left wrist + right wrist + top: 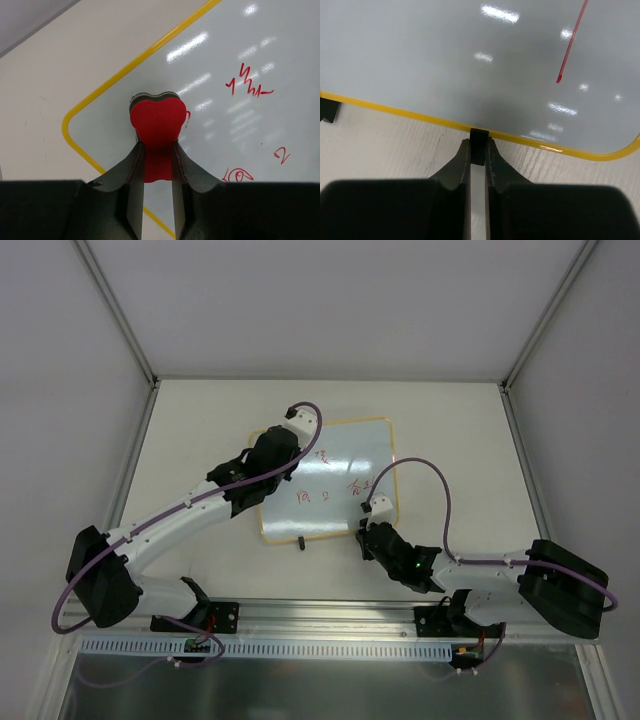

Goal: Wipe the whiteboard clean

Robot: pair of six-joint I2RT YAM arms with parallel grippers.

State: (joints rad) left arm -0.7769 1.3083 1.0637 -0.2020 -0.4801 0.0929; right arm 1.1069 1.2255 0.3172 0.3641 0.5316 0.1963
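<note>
Your left gripper (157,147) is clamping a red heart-shaped felt eraser (157,117) and is holding it up over the small white board with the thin yellow frame (340,465), near its far-left corner. The board's lying flat on the pale table (200,410). Red handwriting (249,84) is showing across the middle and right, so I'd say you're barely started. Your right gripper (479,146) is pinching a little black foot (479,134) on the near edge, probably steadying it.

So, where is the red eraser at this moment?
In the left wrist view, the red eraser is held by the left gripper over the whiteboard, near its rounded yellow corner.
</note>
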